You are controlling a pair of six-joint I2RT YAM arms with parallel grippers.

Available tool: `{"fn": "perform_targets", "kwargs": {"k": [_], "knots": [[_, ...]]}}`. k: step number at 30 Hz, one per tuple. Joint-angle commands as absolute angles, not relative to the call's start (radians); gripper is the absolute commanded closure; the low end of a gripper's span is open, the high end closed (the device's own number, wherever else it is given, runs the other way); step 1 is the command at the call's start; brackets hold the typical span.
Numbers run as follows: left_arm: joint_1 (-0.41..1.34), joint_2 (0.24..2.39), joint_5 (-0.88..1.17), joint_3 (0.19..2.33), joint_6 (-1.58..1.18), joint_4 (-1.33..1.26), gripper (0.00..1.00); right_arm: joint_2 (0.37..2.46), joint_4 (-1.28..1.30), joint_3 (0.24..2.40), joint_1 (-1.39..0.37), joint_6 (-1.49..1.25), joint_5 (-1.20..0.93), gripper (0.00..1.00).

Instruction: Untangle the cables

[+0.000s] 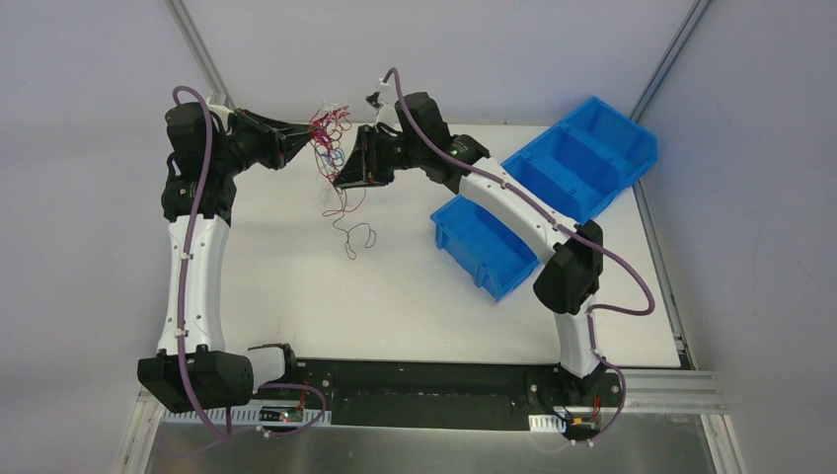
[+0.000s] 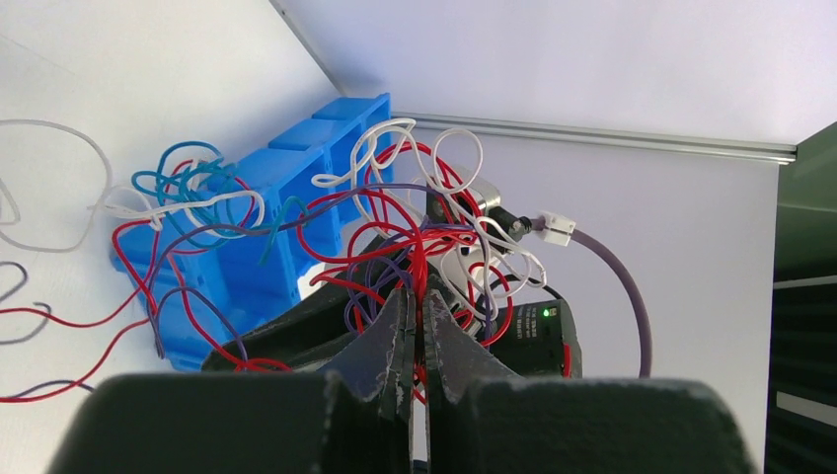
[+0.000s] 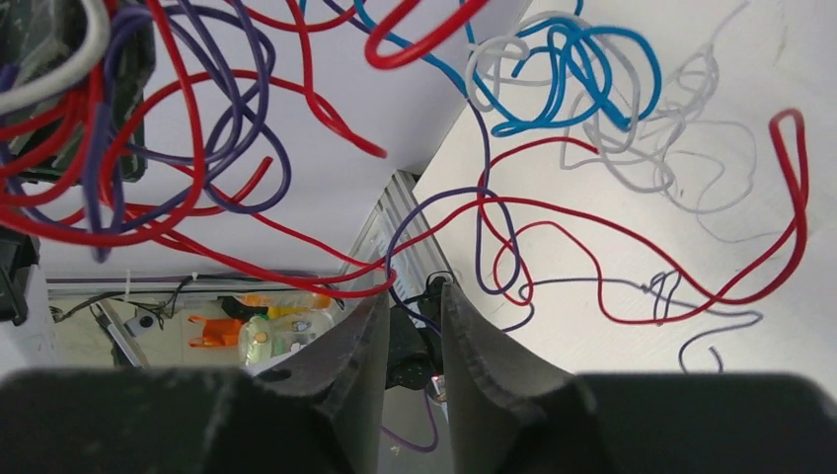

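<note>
Cables [image 1: 329, 133] pinched at the knot's core by left gripper [image 2: 416, 296], jaws closed on red strands. Right gripper [image 3: 413, 296] a narrow slit apart, nothing clearly caught; red and purple loops cross just past its tips. Bundle hangs between the arms, tails trailing onto the table [image 1: 296, 276]. Judgement: right should take one outer loop, draw away slowly, left anchoring; stop if knot tightens.

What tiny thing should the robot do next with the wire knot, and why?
Probably ease the right tool forward and close it on the red strand at its fingertips. The left tool pinches the cables, held up with strands dangling to the table, while the right tool's fingers stand apart, holding nothing, so it can't pull yet.
</note>
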State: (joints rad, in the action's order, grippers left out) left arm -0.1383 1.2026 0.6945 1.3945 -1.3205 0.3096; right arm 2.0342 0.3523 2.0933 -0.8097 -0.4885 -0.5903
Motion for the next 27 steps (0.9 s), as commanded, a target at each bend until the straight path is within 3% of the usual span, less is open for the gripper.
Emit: {"fn": "perform_targets", "kwargs": {"k": [1,4,5,8,11,17,27], "knots": [[-0.135,1.205,0.678,1.422,-1.356,0.259,1.0,2.016,0.342,2.129,-0.816,-0.452,-0.586,0.76],[-0.135,1.209,0.676,1.426,-1.358,0.256,1.0,2.017,0.345,2.128,-0.816,-0.451,-0.584,0.83],[-0.135,1.211,0.678,1.428,-1.361,0.256,1.0,2.018,0.345,2.127,-0.816,-0.454,-0.586,0.82],[-0.135,1.213,0.681,1.428,-1.365,0.25,1.0,2.03,0.356,2.135,-0.817,-0.458,-0.583,0.66],[-0.135,1.212,0.682,1.427,-1.37,0.247,1.0,2.038,0.364,2.139,-0.82,-0.451,-0.576,0.67],[-0.139,1.207,0.669,1.422,-1.382,0.243,1.0,2.035,0.376,2.141,-0.829,-0.44,-0.579,0.98],[-0.193,1.215,0.613,1.314,-1.373,0.301,1.0,1.887,0.391,2.148,-0.809,-0.453,-0.564,1.0]]}}
